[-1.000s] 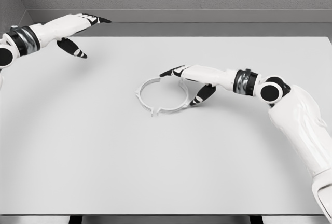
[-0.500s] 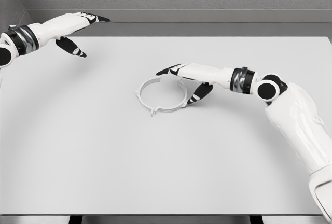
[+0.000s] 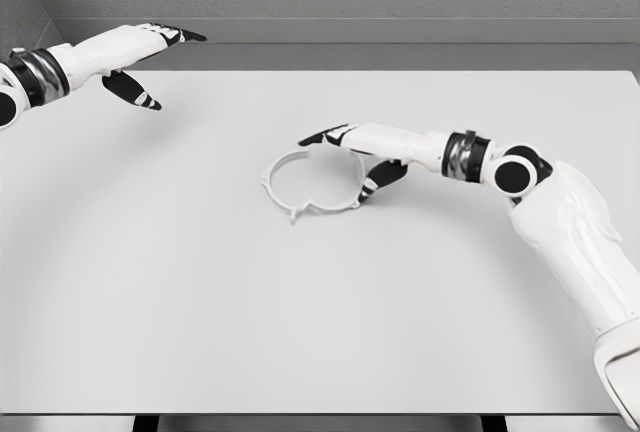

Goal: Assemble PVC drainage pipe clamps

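White thin plastic ring-shaped pipe clamp (image 3: 312, 184), flat near centre of pale grey table (image 3: 200, 302). Likely light, springy, slippery; best pinched at right rim. Right robot hand (image 3: 352, 157), thumb beside rim, grasping clamp's right side; left robot hand (image 3: 140, 62) released, far-left.

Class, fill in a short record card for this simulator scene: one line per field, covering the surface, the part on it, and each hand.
surface: pale grey table
part: white ring-shaped pipe clamp, lying flat near the table's middle
right hand: at the clamp's right rim, fingers extended over the ring, thumb by the rim; holding the clamp
left hand: raised at the far left corner, fingers spread, holding nothing
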{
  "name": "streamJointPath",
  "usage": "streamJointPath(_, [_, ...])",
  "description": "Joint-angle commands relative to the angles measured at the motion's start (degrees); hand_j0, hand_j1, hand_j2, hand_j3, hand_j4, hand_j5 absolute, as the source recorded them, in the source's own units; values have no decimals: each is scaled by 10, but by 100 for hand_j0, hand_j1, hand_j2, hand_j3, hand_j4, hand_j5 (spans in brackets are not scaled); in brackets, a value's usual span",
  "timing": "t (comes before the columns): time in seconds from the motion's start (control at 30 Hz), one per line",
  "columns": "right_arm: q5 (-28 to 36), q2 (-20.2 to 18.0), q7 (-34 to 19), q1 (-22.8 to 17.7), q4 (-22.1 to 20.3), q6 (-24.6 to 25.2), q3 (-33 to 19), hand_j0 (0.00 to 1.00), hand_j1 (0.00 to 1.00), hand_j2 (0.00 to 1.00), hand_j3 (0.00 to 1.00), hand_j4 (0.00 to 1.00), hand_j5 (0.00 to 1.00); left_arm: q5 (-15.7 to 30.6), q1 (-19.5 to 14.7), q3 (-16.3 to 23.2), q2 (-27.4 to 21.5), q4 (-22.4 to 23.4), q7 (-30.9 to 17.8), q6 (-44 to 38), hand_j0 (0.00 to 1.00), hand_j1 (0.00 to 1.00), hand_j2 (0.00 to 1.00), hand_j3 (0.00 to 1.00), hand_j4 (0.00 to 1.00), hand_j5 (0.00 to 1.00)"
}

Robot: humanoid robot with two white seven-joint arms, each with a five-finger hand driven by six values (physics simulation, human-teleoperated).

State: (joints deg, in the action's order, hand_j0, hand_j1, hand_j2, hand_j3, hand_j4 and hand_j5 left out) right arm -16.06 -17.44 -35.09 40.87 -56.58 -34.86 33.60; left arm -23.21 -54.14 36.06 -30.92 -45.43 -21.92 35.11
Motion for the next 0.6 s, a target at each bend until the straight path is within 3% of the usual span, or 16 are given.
streamJointPath(0.0, [-5, -16, 1, -1, 0, -1, -3, 100, 100, 100, 100, 100, 100, 4, 0, -1, -1, 0, 0, -1, 100, 100, 100, 100, 100, 100])
streamJointPath(0.1, [-5, -38, 1, -5, 0, -1, -17, 100, 100, 100, 100, 100, 100, 4, 1, -10, -1, 0, 0, -1, 100, 100, 100, 100, 100, 100])
streamJointPath(0.47, [-3, -37, 1, -9, 0, -1, -29, 100, 100, 100, 100, 100, 100, 4, 1, -10, -1, 1, 0, -1, 100, 100, 100, 100, 100, 100])
streamJointPath(0.57, [-3, -37, 1, -10, 0, -1, -35, 100, 100, 100, 100, 100, 100, 2, 2, -2, 32, -3, -10, -1, 100, 100, 100, 100, 100, 100])
